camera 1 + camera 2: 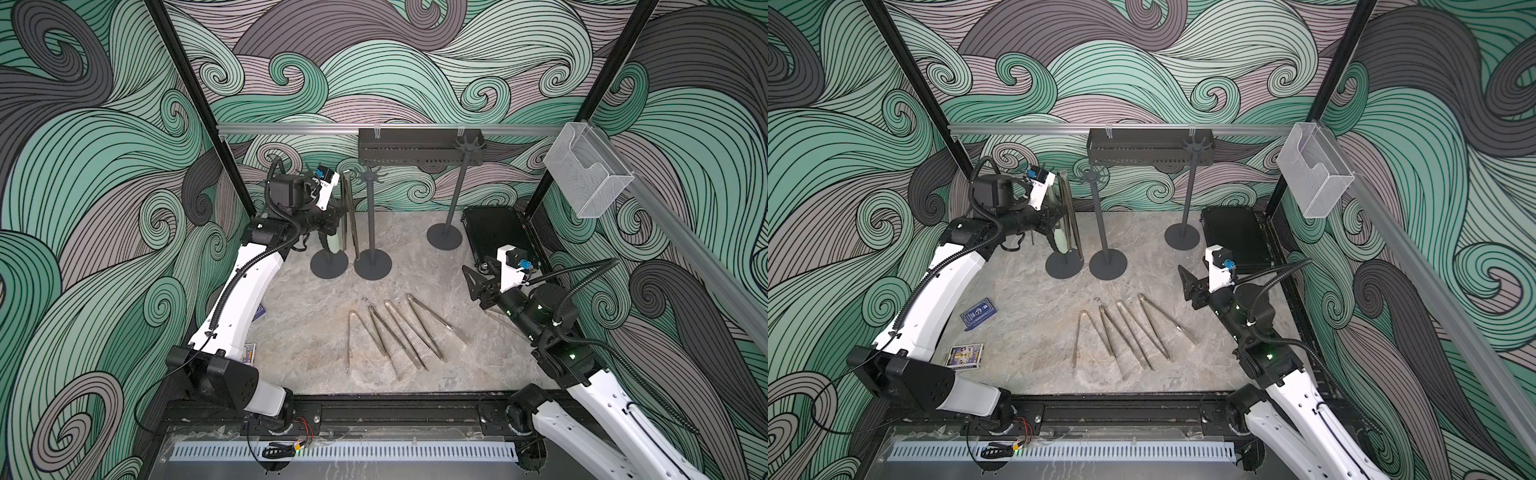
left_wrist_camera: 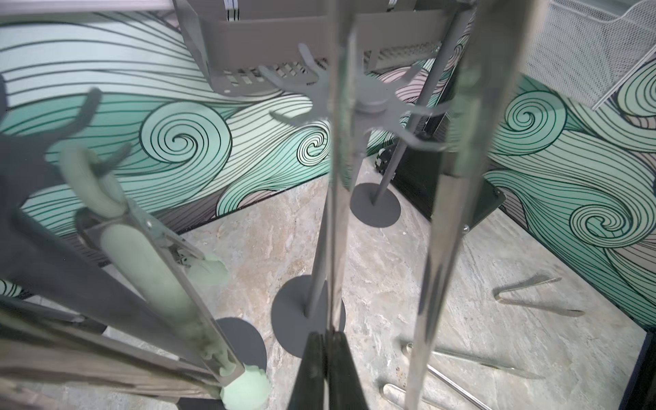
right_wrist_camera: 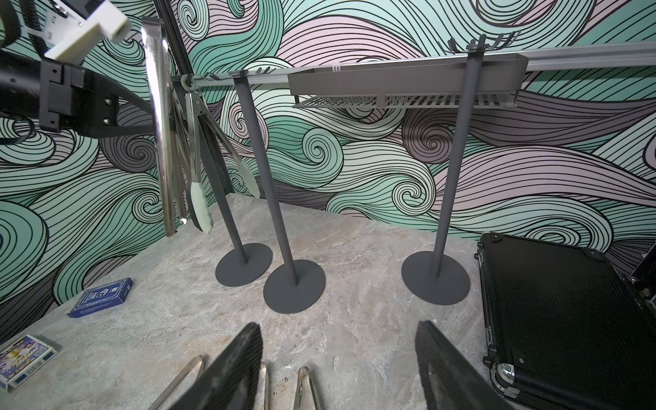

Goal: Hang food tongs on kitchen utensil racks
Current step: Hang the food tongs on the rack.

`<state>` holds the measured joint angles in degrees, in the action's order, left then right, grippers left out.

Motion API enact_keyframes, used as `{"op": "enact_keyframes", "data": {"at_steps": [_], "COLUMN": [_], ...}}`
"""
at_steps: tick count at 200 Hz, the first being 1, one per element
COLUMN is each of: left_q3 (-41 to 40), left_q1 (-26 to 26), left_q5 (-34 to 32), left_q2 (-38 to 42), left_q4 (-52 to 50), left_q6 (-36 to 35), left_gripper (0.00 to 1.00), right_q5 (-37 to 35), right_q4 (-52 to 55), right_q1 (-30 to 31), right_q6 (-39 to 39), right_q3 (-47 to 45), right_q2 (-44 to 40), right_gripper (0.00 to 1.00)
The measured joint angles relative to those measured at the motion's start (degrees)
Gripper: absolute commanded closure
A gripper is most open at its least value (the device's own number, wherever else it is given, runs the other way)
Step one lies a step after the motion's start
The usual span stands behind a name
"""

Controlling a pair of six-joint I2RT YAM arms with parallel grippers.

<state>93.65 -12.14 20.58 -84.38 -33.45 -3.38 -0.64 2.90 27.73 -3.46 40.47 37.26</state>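
Note:
Three dark grey kitchen utensil racks stand at the back: left rack (image 1: pixel 329 264), middle rack (image 1: pixel 372 266), right rack (image 1: pixel 444 237). Pale-green-tipped food tongs (image 3: pixel 198 202) hang from the left rack's hooks, with other tongs beside them. My left gripper (image 2: pixel 328 335) is shut on one arm of upright steel tongs (image 1: pixel 350 208), between the left and middle racks, near hook height. Several steel tongs (image 1: pixel 395 332) lie side by side on the table. My right gripper (image 3: pixel 339 330) hovers open and empty just right of them, facing the racks.
A black perforated shelf (image 1: pixel 419 145) hangs on the back rail behind the right rack. A black case (image 1: pixel 494 232) lies at the back right. A clear mesh box (image 1: pixel 586 174) hangs on the right rail. Two card boxes (image 1: pixel 978 313) (image 1: pixel 963 355) lie by the left arm.

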Motion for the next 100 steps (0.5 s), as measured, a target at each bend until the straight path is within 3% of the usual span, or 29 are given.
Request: {"op": "enact_keyframes", "data": {"at_steps": [100], "left_q3": [1.11], "left_q1": [-2.47], "left_q5": [0.0], "left_q2": [-4.59], "left_q4": [0.26], "left_q6": [-0.07], "left_gripper": [1.0], "right_q5": [0.09], "right_q4": [0.15], "right_q1": [-0.04], "right_q6": [0.0], "right_q3": [0.0], "right_q2": [-0.22], "right_gripper": [0.31]}}
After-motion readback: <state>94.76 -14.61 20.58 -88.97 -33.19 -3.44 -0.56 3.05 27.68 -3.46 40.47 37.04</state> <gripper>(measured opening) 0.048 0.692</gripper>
